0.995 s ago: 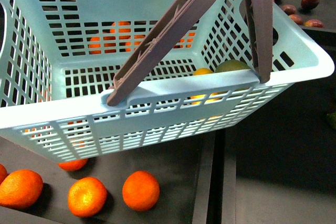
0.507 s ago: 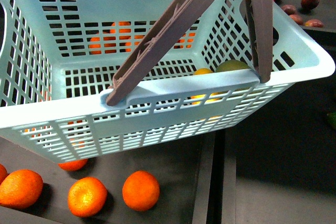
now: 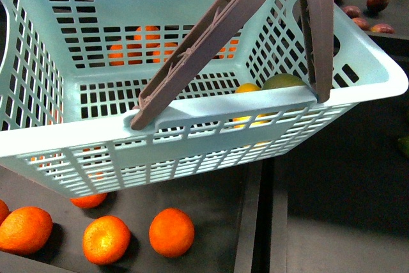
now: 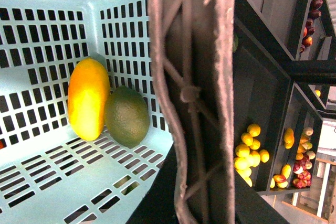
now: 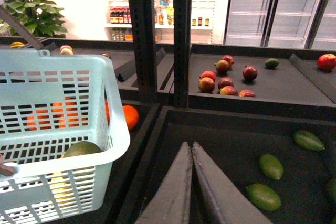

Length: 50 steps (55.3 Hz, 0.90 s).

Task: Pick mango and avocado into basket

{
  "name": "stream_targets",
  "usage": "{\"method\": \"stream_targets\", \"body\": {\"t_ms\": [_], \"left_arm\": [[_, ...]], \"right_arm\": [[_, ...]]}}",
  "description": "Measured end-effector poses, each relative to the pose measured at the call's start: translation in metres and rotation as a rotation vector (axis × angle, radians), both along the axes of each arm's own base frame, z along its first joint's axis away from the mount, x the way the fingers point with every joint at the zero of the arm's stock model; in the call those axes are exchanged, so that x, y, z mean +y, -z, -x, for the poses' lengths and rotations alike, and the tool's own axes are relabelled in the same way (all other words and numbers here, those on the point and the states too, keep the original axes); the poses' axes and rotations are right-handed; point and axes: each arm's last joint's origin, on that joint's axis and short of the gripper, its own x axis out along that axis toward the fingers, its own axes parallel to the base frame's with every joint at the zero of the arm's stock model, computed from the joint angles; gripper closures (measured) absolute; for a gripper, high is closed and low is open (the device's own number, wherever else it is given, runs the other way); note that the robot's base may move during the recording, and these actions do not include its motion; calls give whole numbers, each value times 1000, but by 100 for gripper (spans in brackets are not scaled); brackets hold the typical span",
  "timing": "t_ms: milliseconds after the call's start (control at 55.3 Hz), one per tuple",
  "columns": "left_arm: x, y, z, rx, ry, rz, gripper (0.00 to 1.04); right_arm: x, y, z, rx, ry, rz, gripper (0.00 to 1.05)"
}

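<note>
Both target fruits are sitting inside the basket [image 3: 358,87]: in the left wrist view the mango [image 4: 88,98] is lying on the slotted floor in a corner, with the avocado [image 4: 126,116] touching its side — the same pair is peeking over the near rim in the front view, and the avocado's top is showing above the near rim in the right wrist view. Judging from this, the placing part of the task is looking complete; nothing seems left to pick, only perhaps setting the basket down or retracting. The basket is tilting and appears raised above the tray of oranges [image 3: 171,232], with its brown-grey handle [image 4: 191,93] running close past the left wrist camera — the left arm is probably carrying it by that handle, and its claw is showing at the bottom of that view, closed around the handle. The right gripper [image 5: 192,148] is hanging over a dark tray beside the basket, fingers pressed together and grasping nothing, with green fruits [image 5: 271,166] lying nearby on that tray.
</note>
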Motion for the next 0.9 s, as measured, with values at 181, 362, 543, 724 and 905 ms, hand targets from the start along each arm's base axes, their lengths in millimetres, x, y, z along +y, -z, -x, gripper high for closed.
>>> {"method": "stream_targets", "body": {"t_ms": [181,362,543,724,905], "left_arm": [[0,0,0,1,0,1,97],[0,0,0,1,0,1,97],[-5,0,2,3,22,5,97],[-5,1,2,12,23,16,97],[-4,0,2,7,13,8,97]], "right_arm": [[0,0,0,0,0,0,68],[0,0,0,0,0,0,35],[0,0,0,0,3,-1,6],[0,0,0,1,3,0,8],[0,0,0,2,2,0,8]]}}
